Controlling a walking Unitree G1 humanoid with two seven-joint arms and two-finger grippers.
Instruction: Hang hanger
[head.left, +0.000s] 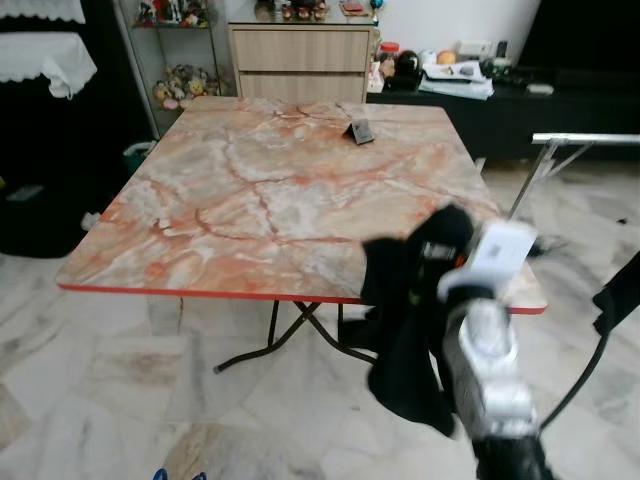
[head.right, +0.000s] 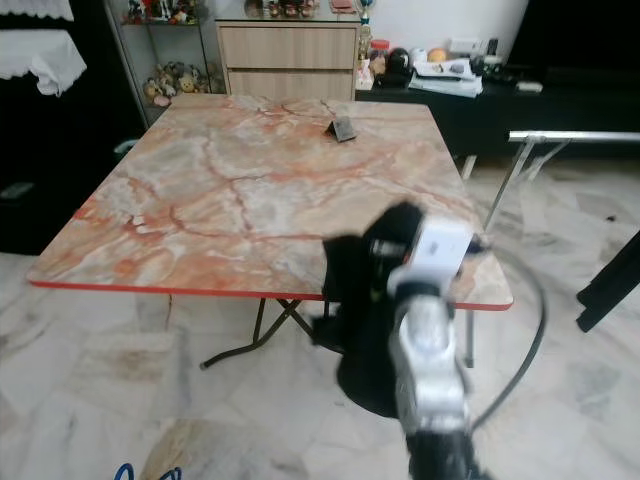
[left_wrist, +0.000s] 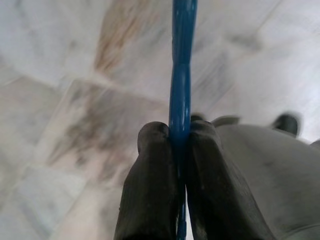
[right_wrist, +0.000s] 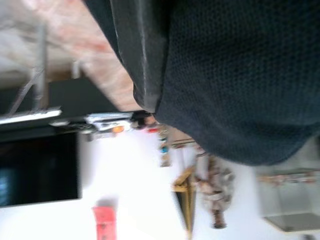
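Reaching up at the near right corner of the marble table (head.left: 250, 200), our right gripper (head.left: 440, 250) carries a black garment (head.left: 400, 330); whether its fingers are together, we cannot tell. Our left gripper (left_wrist: 181, 142) is low over the floor (left_wrist: 75, 75), fingers (left_wrist: 150, 185) clamped on the blue hanger (left_wrist: 181, 75).

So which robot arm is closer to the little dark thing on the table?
The right. Its end effector is raised over the table's near edge with black cloth, nearer the little dark thing. The left end effector hangs low, pinching a blue hanger.
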